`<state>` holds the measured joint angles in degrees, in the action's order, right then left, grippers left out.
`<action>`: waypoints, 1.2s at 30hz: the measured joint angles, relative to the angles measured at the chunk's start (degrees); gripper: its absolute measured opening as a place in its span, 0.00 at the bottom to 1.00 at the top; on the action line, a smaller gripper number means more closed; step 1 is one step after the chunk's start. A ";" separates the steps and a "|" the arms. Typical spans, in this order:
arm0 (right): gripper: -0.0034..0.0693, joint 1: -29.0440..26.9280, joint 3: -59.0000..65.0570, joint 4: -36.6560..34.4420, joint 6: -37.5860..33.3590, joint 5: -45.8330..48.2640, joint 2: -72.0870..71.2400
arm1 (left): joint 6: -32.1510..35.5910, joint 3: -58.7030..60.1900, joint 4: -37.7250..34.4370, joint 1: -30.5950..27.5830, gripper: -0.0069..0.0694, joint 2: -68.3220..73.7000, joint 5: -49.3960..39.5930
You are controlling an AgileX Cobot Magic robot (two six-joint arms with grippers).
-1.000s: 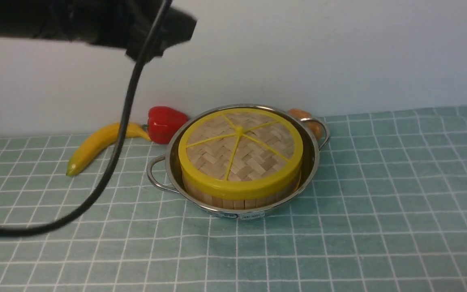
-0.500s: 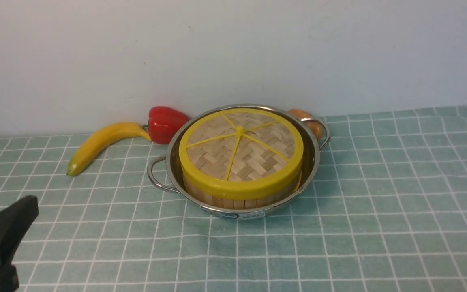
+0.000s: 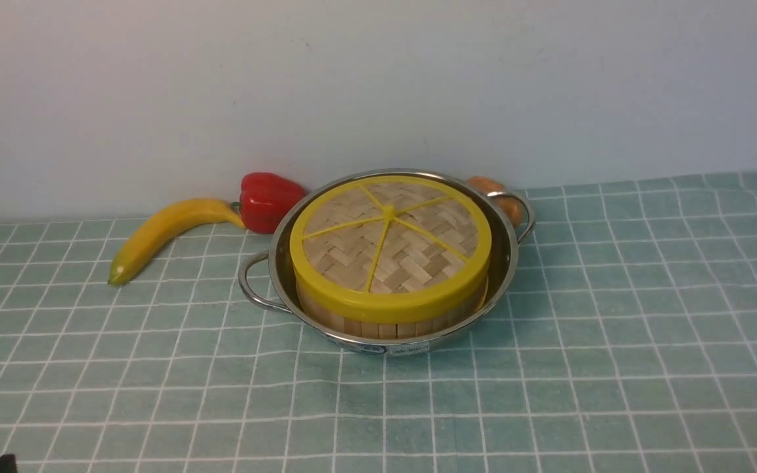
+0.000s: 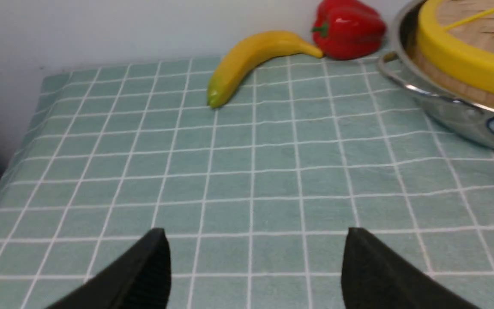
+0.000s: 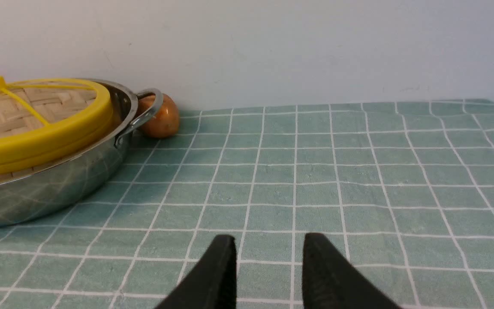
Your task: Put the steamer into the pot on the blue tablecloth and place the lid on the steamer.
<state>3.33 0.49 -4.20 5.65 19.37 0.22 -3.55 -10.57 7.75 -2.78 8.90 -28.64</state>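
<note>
The shiny pot [image 3: 277,263] stands on the blue tablecloth [image 3: 615,328] near the back wall. Inside it sits the steamer [image 3: 378,326], of which only the slatted bamboo side shows. The lid [image 3: 388,243], woven with a yellow rim and spokes, lies flat on top of the steamer. My left gripper [image 4: 253,234] hovers low over bare cloth to the left of the pot [image 4: 453,116], open wide and holding nothing. My right gripper [image 5: 269,238] is over bare cloth to the right of the pot [image 5: 58,184]. It is open with a narrower gap, and nothing is between its fingers.
A yellow banana [image 3: 161,233] and a red pepper [image 3: 267,200] lie at the back left of the pot. A small orange-brown fruit [image 3: 508,205] sits behind the pot's right handle. The wall rises right behind them.
My left arm and its cable, high at the upper left a second ago, dropped to the lower left and has now almost left the front view. Pot, steamer and lid have not moved.
</note>
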 joint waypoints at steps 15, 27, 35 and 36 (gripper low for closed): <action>0.38 0.00 0.00 0.00 0.00 -0.06 0.00 | 9.78 11.04 -6.76 0.00 0.74 -8.75 6.90; 0.38 0.00 0.00 0.00 0.00 -0.06 0.00 | 11.00 11.04 -7.17 0.00 0.74 -8.81 7.54; 0.38 0.00 0.00 0.00 0.00 -0.06 0.00 | 11.15 11.04 -7.17 0.00 0.74 -8.81 7.54; 0.38 0.00 0.00 0.00 0.00 -0.06 0.00 | 11.15 11.04 -7.17 0.00 0.74 -8.81 7.54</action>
<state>3.33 0.49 -4.20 5.65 19.31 0.22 7.60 0.47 0.58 -2.78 0.09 -21.10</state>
